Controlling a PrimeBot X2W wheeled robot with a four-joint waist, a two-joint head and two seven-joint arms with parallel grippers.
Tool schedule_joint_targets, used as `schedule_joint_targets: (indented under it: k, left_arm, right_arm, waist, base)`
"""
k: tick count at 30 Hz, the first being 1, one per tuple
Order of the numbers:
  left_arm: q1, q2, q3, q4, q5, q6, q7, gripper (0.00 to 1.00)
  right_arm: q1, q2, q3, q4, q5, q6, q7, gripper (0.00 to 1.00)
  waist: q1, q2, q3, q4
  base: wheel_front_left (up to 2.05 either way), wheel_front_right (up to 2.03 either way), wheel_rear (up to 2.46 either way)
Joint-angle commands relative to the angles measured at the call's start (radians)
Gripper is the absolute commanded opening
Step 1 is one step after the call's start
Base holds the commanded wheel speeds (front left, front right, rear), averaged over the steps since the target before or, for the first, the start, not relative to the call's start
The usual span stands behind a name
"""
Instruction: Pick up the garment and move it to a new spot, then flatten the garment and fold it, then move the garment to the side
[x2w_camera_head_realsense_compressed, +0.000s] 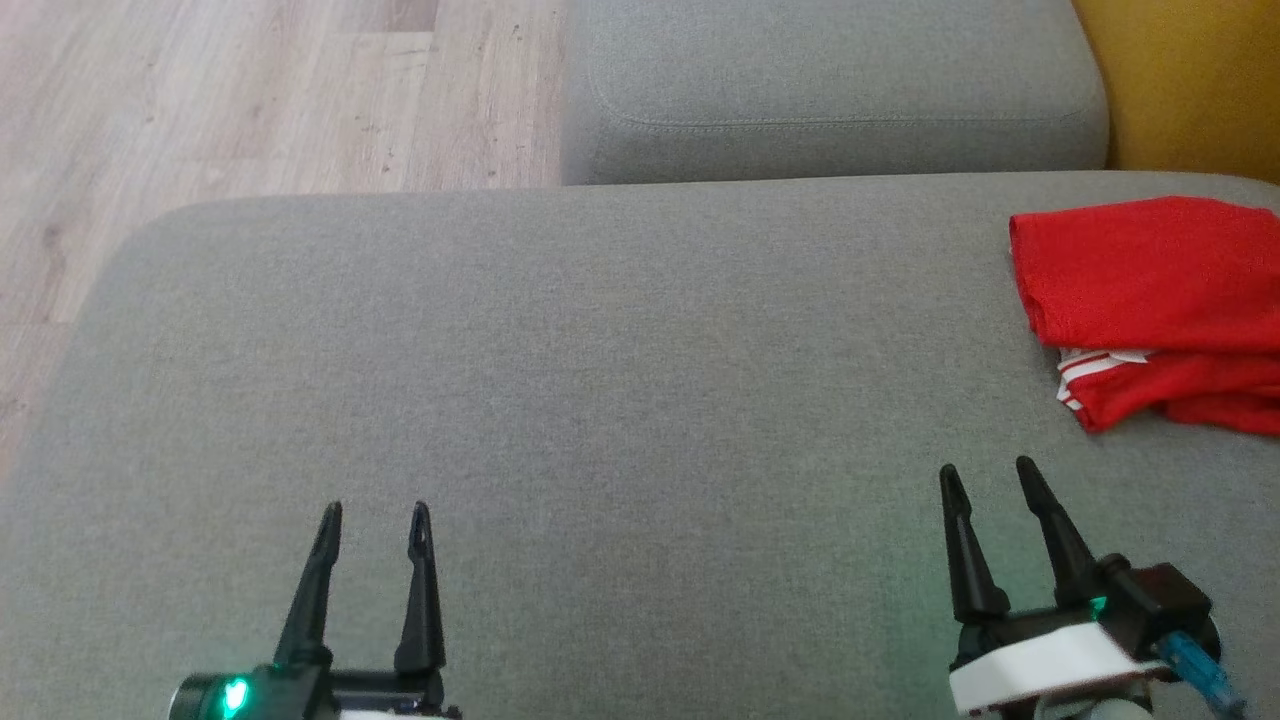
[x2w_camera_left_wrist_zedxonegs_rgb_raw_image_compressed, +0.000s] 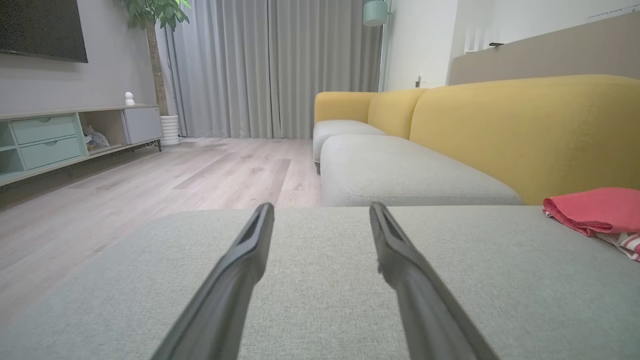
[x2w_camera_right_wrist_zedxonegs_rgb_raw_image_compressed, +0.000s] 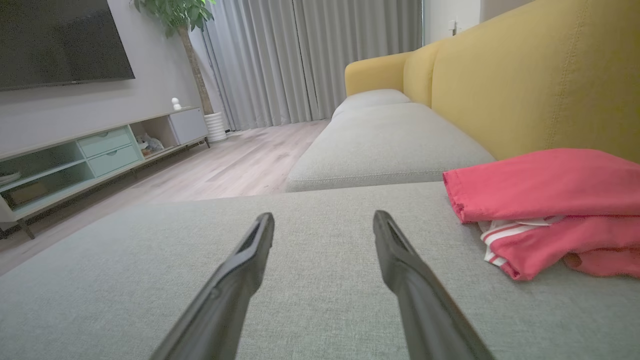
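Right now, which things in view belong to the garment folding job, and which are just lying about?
Job: red garment; grey cushion it lies on; left end effector and right end effector, both open, empty.
Lying about: yellow sofa back, TV cabinet, potted plant, curtains, wooden floor.

The garment (x2w_camera_head_realsense_compressed: 1150, 290) is bright red with white-striped trim (the stripes peek out from between its layers at the near left corner). It lies folded in a loose, slightly rumpled bundle, one layer over another, at the right side of the grey seat cushion (x2w_camera_head_realsense_compressed: 600, 400), near the yellow backrest (x2w_camera_head_realsense_compressed: 1190, 80).
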Motion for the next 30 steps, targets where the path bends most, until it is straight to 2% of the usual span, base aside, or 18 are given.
schedule_joint_targets:
  k: [1, 5, 30]
  left_arm:
    - [0.002, 0.0, 0.0, 0.004, 0.0, 0.001, 0.0, 0.0]
    - [0.008, 0.0, -0.004, 0.02, -0.017, -0.001, 0.001, 0.0]
    - [-0.052, 0.018, 0.033, 0.066, -0.343, -0.04, 0.059, 0.0]
  right_arm:
    - [0.0, 0.0, 0.001, 0.004, 0.0, 0.0, 0.0, 0.0]
    - [0.003, 0.0, 0.003, 0.019, 0.016, 0.0, 0.002, 0.0]
    - [-0.041, -0.017, -0.019, 0.032, 0.326, 0.0, 0.06, 0.0]
  waist:
    - [0.0, 0.0, 0.001, 0.0]
    - [0.0, 0.0, 0.001, -0.001]
    - [0.0, 0.0, 0.004, -0.014]
  base:
    - [0.0, 0.0, 0.0]
    - [0.0, 0.0, 0.0]
    - [0.0, 0.0, 0.0]
